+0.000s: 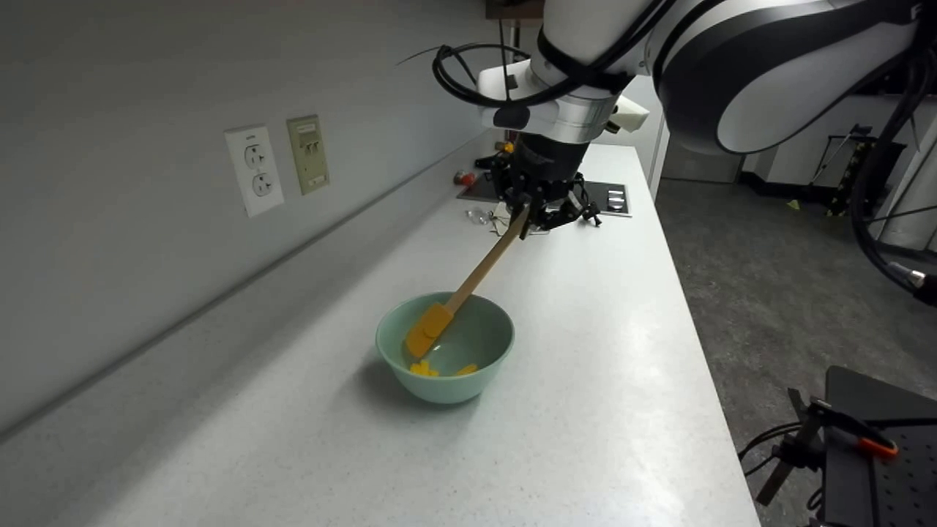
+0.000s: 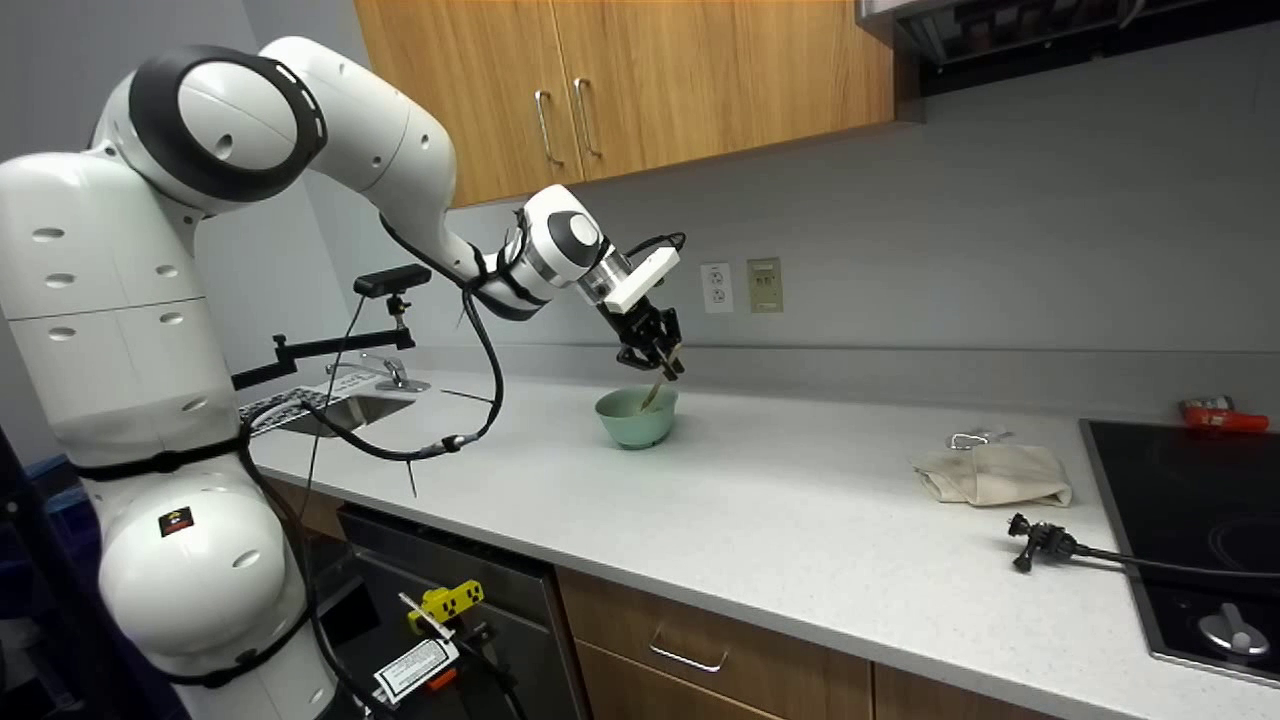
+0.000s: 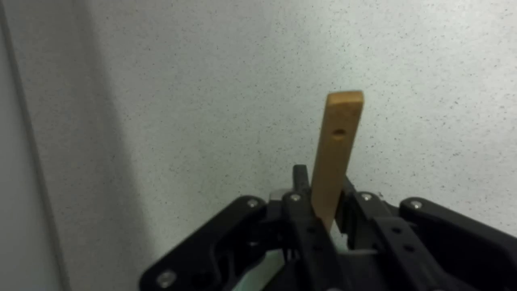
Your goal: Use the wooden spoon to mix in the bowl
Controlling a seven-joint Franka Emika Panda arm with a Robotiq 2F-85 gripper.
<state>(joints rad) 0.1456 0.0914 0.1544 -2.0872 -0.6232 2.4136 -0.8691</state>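
Yellow-headed, the wooden spoon [image 1: 472,282] is pinched by its handle between the fingers [image 3: 300,178] of the gripper [image 3: 324,180]; its holed end is exposed beyond them, its head tilted inside the bowl [image 1: 448,389].

I can read no text. Small dark sticker [image 2: 175,520] on robot arm [image 2: 390,150]: marks too tiny. White tag [image 2: 417,668] near yellow socket block [image 2: 447,603]: printed lines, blurred. Beige wall plate [image 1: 308,155]: label [image 1: 304,128] at top, can't decipher it.

Smooth wooden spoon handle [image 3: 337,159], faintly glossy bowl [image 1: 448,389]
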